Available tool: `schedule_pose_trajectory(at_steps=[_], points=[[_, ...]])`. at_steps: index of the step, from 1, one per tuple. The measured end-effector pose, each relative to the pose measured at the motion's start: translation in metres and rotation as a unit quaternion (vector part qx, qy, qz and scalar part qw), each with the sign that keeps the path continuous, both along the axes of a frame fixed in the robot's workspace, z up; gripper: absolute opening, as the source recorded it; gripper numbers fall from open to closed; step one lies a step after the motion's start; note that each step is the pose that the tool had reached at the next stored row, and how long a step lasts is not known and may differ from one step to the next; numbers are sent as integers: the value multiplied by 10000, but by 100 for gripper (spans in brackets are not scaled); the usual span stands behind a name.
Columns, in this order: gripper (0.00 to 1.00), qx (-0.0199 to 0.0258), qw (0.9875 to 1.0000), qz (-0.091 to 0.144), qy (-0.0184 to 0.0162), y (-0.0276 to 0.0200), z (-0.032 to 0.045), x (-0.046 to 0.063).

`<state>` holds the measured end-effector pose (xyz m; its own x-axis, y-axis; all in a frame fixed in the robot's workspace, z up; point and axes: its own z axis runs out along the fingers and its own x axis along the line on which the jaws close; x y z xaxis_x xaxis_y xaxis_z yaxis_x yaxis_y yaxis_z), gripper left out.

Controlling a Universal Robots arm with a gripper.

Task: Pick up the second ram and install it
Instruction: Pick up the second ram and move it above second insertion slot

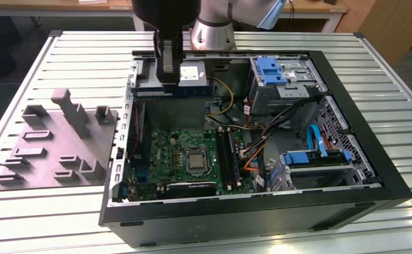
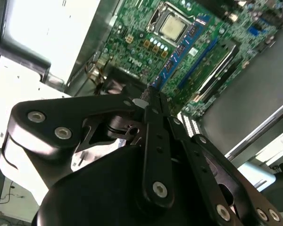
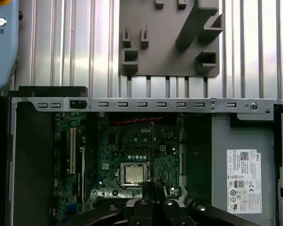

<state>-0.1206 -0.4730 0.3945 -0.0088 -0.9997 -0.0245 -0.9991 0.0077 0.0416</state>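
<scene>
The second ram (image 1: 191,91) is held clenched in the gripper (image 1: 169,80) above the open case (image 1: 262,214) near the far edge of the worktop (image 1: 379,63), and would best be kept level and squared to the memory slots (image 1: 226,153) while carried.

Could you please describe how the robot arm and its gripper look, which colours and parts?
The arm is a silver-grey metal cylinder with a light blue cap. The gripper is matte black: flat linkage bars joined by round silver screws, narrowing to slim fingers. In the first wrist view, a light blue cover carries small printed lettering.
</scene>
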Motion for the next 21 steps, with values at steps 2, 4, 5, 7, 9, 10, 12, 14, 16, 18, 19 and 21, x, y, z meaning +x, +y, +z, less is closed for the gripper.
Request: schedule_pose_trajectory(at_steps=[2, 4, 5, 7, 9, 10, 12, 14, 16, 18, 19, 21], points=[[12, 0, 10000, 0, 6, -1, -1, 59], [12, 0, 10000, 0, 12, -1, -1, 117], [12, 0, 10000, 0, 15, -2, -1, 144], [12, 0, 10000, 0, 19, -2, -2, 197], [12, 0, 10000, -1, 24, -2, -2, 251], [12, 0, 10000, 0, 25, -2, -2, 275], [12, 0, 10000, 0, 28, -2, -3, 323], [12, 0, 10000, -1, 31, -2, -3, 374], [12, 0, 10000, 0, 36, -3, -4, 433], [12, 0, 10000, 0, 42, -3, -5, 489], [12, 0, 10000, 0, 43, -4, -7, 511], [12, 1, 10000, -1, 44, -5, -19, 548]])
